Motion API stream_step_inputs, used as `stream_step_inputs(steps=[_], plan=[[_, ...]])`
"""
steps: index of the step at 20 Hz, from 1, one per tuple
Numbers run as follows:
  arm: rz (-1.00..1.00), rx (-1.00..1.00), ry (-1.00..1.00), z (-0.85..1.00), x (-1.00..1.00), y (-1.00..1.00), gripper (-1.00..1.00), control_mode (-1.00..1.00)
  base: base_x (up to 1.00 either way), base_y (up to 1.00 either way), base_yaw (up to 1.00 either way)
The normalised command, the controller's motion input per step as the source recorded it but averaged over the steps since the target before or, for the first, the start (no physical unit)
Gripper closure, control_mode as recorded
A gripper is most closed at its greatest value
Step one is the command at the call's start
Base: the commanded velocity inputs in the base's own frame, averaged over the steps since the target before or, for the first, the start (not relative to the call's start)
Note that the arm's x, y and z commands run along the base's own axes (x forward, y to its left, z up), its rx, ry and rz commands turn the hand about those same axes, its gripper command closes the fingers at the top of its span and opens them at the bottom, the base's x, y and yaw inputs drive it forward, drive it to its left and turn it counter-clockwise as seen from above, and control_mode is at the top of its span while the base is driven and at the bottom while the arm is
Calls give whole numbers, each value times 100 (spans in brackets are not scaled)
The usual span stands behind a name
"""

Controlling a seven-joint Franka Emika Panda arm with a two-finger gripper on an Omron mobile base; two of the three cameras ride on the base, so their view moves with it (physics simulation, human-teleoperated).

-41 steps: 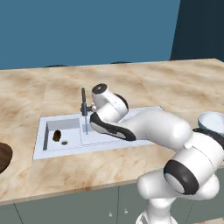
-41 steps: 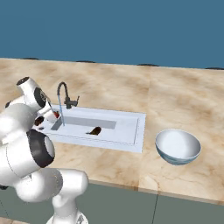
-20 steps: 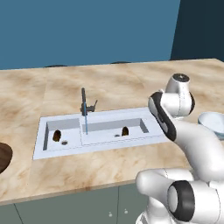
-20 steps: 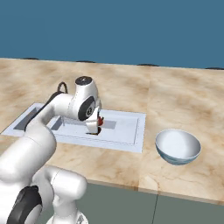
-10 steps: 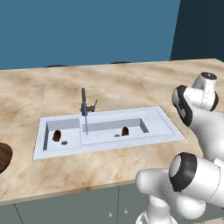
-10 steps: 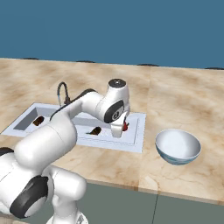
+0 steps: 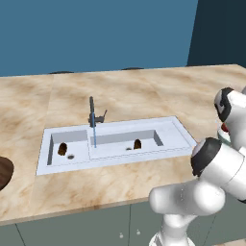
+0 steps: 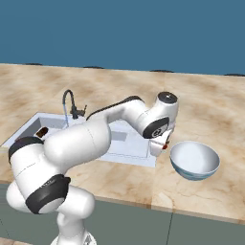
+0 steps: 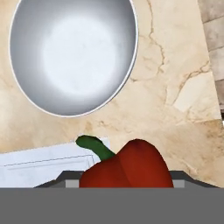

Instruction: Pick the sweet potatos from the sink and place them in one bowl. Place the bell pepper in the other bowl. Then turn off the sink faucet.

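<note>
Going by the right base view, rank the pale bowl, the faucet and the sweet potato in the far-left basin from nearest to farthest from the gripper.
1. The pale bowl, on the counter just right of the gripper, which carries the bell pepper.
2. The faucet, well to the left at the sink's back edge.
3. The sweet potato, farther left still, in the far-left basin.

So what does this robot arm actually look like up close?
The arm is made of fat, glossy white rounded segments, joined by dark grey to black bands and round caps at the joints. No loose cables show. It narrows to a small gripper at the end.
</note>
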Motion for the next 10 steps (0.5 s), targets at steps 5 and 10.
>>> stream_step_inputs(steps=[5,10], plan=[[-7,7,1,-13,0,-80,100,-100,0,0,0],[-2,6,3,-27,1,-58,100,-100,0,0,0]])
